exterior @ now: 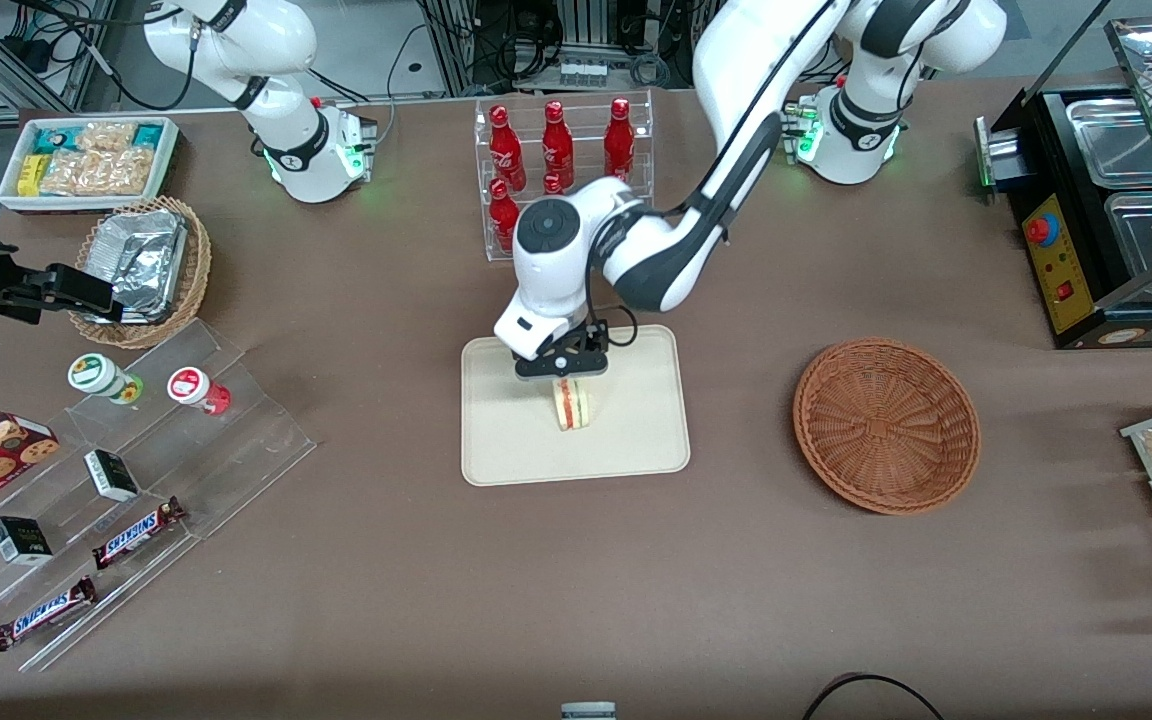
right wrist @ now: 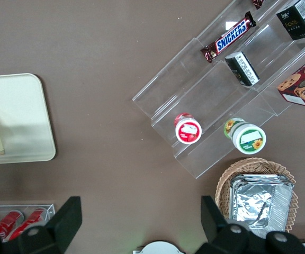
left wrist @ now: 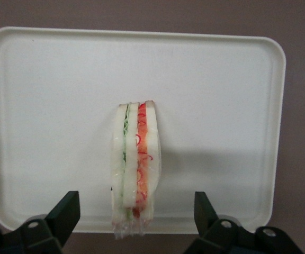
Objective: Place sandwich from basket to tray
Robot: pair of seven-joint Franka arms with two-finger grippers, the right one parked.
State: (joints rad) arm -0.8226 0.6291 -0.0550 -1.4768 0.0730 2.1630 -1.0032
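Your sandwich (left wrist: 135, 169) is already standing on edge on the smooth cream plastic tray (exterior: 636, 440), so you are looking at a task that appears nearly done, with the round reddish-brown wicker basket (exterior: 886, 425) sitting bare toward the working arm's end of the table. The gripper (left wrist: 134, 217) is hanging just above the wedge with its fingers spread wide, clear of the pale bread and its red and green filling, leaving only the lift away.
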